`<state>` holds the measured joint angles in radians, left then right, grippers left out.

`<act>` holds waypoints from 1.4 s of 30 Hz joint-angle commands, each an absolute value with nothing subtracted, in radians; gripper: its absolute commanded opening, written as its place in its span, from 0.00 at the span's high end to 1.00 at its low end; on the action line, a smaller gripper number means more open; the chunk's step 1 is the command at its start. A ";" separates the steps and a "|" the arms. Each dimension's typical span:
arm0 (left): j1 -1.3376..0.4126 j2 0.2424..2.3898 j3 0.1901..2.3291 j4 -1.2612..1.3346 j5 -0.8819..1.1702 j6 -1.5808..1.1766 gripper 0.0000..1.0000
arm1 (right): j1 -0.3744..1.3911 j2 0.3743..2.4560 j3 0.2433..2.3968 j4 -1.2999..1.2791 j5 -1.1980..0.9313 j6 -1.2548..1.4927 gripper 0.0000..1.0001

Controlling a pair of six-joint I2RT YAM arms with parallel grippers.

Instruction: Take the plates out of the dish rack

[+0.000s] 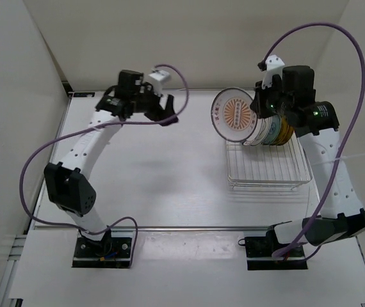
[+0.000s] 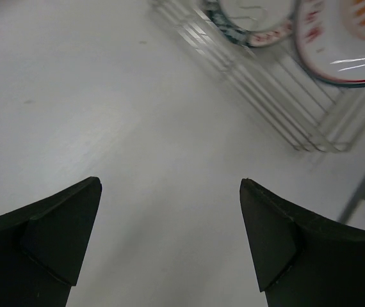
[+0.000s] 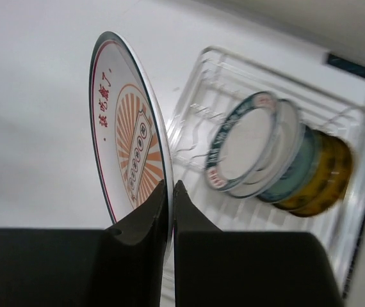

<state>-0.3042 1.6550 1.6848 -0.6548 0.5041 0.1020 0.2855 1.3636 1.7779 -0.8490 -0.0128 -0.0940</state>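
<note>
My right gripper (image 3: 170,185) is shut on the rim of the orange-sunburst plate (image 3: 128,137) and holds it on edge, lifted above the left end of the wire dish rack (image 1: 269,173). That plate also shows in the top view (image 1: 234,114). Several plates still stand in the rack: a dark-blue-rimmed white one (image 3: 240,141), a white one behind it, a teal one (image 3: 301,169) and a gold one (image 3: 326,179). My left gripper (image 2: 170,185) is open and empty above the bare table, left of the rack (image 2: 278,89); it shows in the top view (image 1: 163,109).
White walls close in the table at the back and left. A purple cable loops above each arm. A metal rail (image 1: 189,228) runs across the table in front of the arm bases.
</note>
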 commanded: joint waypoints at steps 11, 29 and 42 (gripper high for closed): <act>-0.522 1.884 2.051 -0.681 0.804 -0.008 0.00 | 0.183 1.353 1.718 -0.857 -0.575 -0.167 1.00; -0.549 1.960 2.123 -0.660 0.799 -0.078 0.89 | 0.173 1.371 1.700 -0.848 -0.574 -0.149 1.00; -0.320 1.841 1.849 -0.519 0.767 -0.251 0.89 | 0.101 1.402 1.580 -0.732 -0.344 -0.060 0.19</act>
<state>-0.4480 1.9289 1.8801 -0.5961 0.7959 -0.1612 0.1371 1.4094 1.5936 -0.8021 -0.4419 -0.1089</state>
